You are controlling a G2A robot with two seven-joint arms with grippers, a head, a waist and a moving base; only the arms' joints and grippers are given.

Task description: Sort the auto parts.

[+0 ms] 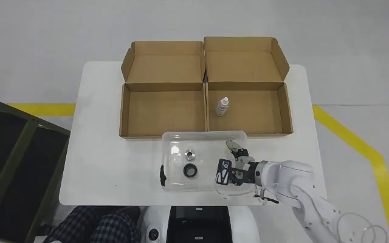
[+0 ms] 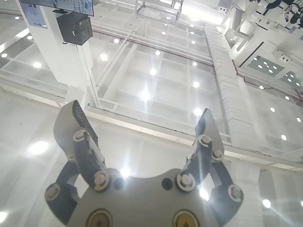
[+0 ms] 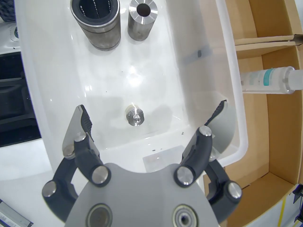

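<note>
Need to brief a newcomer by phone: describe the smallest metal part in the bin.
A clear bin sits on the table before two cardboard boxes. Inside, under the right gripper, is a tiny silver stud, far smaller than both hollow cylinders.

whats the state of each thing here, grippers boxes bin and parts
left gripper, jaws open, empty
right gripper, jaws open, empty, over the clear bin
clear bin, uncovered, holds three metal parts
large bearing, upright
steel sleeve, upright
small fitting, on end, not gripped
left box, lid open, empty
right box, lid open, holds the bottle
bottle, upright, capped
</note>
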